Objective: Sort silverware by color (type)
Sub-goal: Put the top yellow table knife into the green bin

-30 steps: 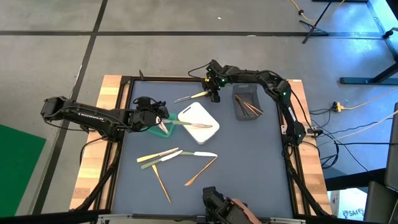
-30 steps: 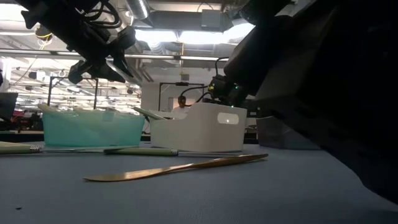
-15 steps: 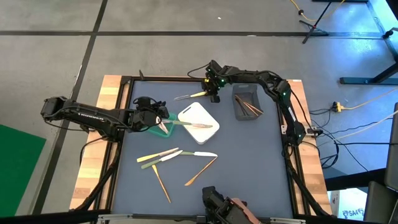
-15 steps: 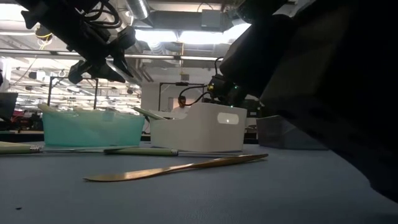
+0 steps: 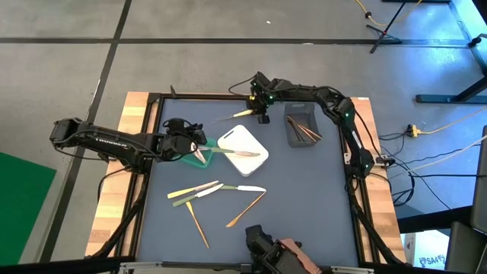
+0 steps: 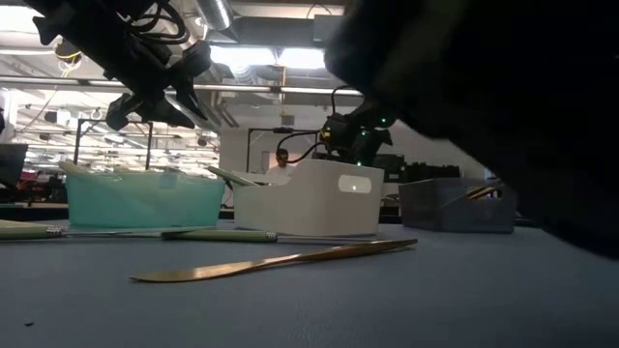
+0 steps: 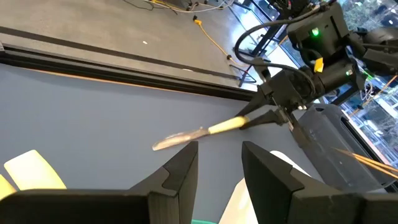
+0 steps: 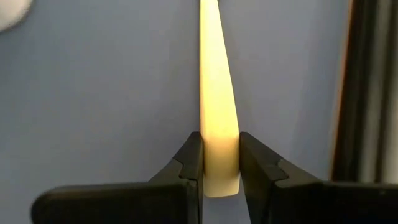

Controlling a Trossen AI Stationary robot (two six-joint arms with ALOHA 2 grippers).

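Right gripper (image 5: 261, 114) positioned near far edge of desk (image 5: 304, 198), just beside grey container (image 5: 302, 128) holding orange-brown utensils (image 5: 307, 132). Pale yellow utensil (image 5: 237, 115) extending from right gripper toward left edge. Left gripper (image 5: 199, 144) positioned over green container (image 5: 190, 152), toward left edge. White container (image 5: 242, 149) at centre of desk, touching green container, with one utensil (image 5: 245, 154) across its top. Toward near edge: pale yellow and light green utensils (image 5: 196, 190) lying close together, another light green utensil (image 5: 247, 189) just beside, two orange-brown utensils (image 5: 245, 210) nearer the edge.
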